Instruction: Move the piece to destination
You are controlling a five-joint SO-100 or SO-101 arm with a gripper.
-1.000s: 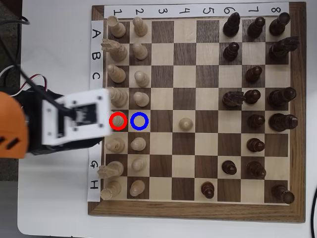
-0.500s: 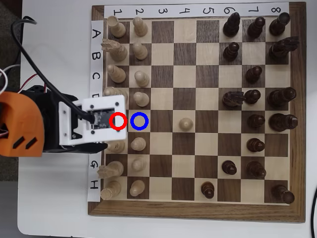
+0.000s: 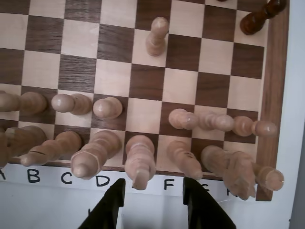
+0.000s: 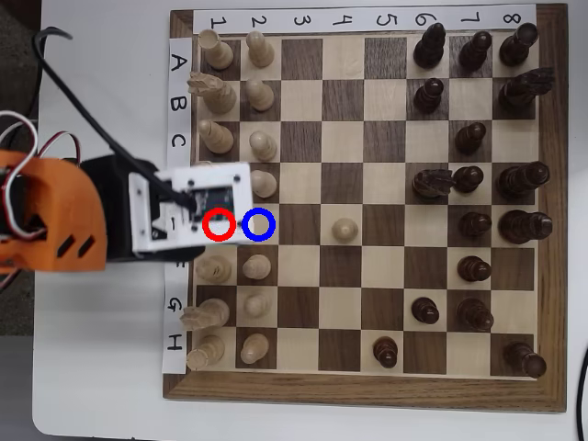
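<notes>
The piece (image 3: pixel 139 160) is a tall pale cream chess piece on the near row above where letter E falls, between similar tall pale pieces. In the wrist view my gripper (image 3: pixel 155 191) is open and empty, its two black fingers (image 3: pixel 112 202) at the board's near edge, and the piece's top sits just ahead of the gap. The destination is the bare light square (image 3: pixel 143 115) right behind the piece. In the overhead view it carries a blue ring (image 4: pixel 260 225). There the white wrist housing (image 4: pixel 193 207) hides the piece, under a red ring (image 4: pixel 219 225).
Pale pawns (image 3: pixel 107 108) flank the bare square on both sides. One pale pawn (image 3: pixel 156 36) stands further up the same file, also seen in the overhead view (image 4: pixel 344 230). Dark pieces (image 4: pixel 473 138) fill the far side. The board's wooden rim (image 3: pixel 274 95) is at right.
</notes>
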